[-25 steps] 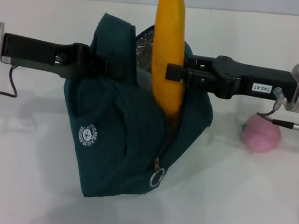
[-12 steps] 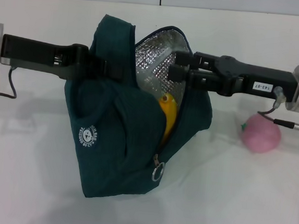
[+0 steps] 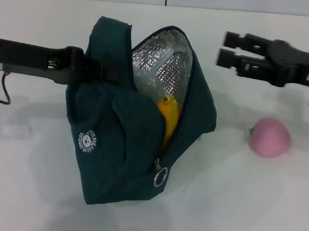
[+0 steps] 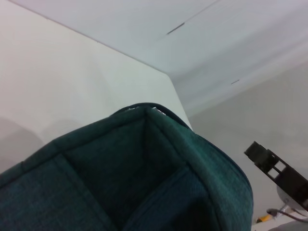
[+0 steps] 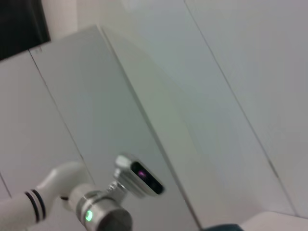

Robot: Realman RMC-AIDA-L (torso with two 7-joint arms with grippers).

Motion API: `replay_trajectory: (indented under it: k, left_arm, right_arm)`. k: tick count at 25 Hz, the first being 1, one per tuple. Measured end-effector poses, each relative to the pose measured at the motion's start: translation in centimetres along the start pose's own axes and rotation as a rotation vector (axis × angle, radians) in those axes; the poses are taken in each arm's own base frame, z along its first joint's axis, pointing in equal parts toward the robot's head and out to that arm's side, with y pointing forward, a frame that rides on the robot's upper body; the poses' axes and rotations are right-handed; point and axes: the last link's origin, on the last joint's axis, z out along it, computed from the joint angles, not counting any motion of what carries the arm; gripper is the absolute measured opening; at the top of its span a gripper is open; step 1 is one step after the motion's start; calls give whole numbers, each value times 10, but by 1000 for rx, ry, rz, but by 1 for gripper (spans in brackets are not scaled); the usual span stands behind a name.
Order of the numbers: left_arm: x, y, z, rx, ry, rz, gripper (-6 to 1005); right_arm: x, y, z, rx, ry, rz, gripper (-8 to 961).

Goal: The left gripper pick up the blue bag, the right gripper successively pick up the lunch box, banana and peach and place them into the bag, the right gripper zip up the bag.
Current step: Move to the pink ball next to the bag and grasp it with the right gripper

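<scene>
Closest to me on the head cam is the bag's ring zipper pull (image 3: 161, 176), dangling low on the front of the blue bag (image 3: 125, 145). The zip is undone and the mouth gapes wide enough that I can see the silver foil lining (image 3: 161, 67). The round white logo (image 3: 89, 140) sits on the side turned toward my left arm.

The banana (image 3: 168, 117) is down inside the bag, only its upper end poking out of the opening against the foil. I can't spot the lunch box in any view.

The left gripper (image 3: 101, 72) is clenched on the bag's upper edge and holds that side up, while the bottom of the bag looks to be resting on the white table (image 3: 29, 180). In the left wrist view it's teal fabric filling the lower part of the shot.

The peach (image 3: 270, 137) sits on the table off to the bag's right, well apart from it, nothing touching it.

Farther back and higher, the right gripper (image 3: 228, 48) hovers clear of the bag with its 2 fingers spread, nothing between them. It's above the table, a bit back from the peach.

The right wrist view just shows walls and a bit of arm.
</scene>
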Motion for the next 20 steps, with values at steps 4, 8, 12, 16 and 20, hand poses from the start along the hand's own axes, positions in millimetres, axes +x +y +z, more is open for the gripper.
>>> replay_trajectory:
  k: [4, 8, 12, 16, 20]
  left_arm:
    - [0, 0, -1, -2, 2, 1, 37]
    - [-1, 0, -1, -3, 1, 1, 37]
    - [-1, 0, -1, -3, 1, 3, 37]
    - [-1, 0, 0, -4, 1, 3, 37]
    - [-2, 0, 0, -6, 1, 4, 37]
  right_arm:
    - [-3, -7, -23, 37, 108, -38, 833]
    - [-3, -10, -45, 87, 255, -99, 834]
    - [3, -15, -64, 180, 424, -150, 832]
    - [8, -22, -78, 257, 511, -131, 831]
    - [14, -28, -83, 305, 543, -123, 829]
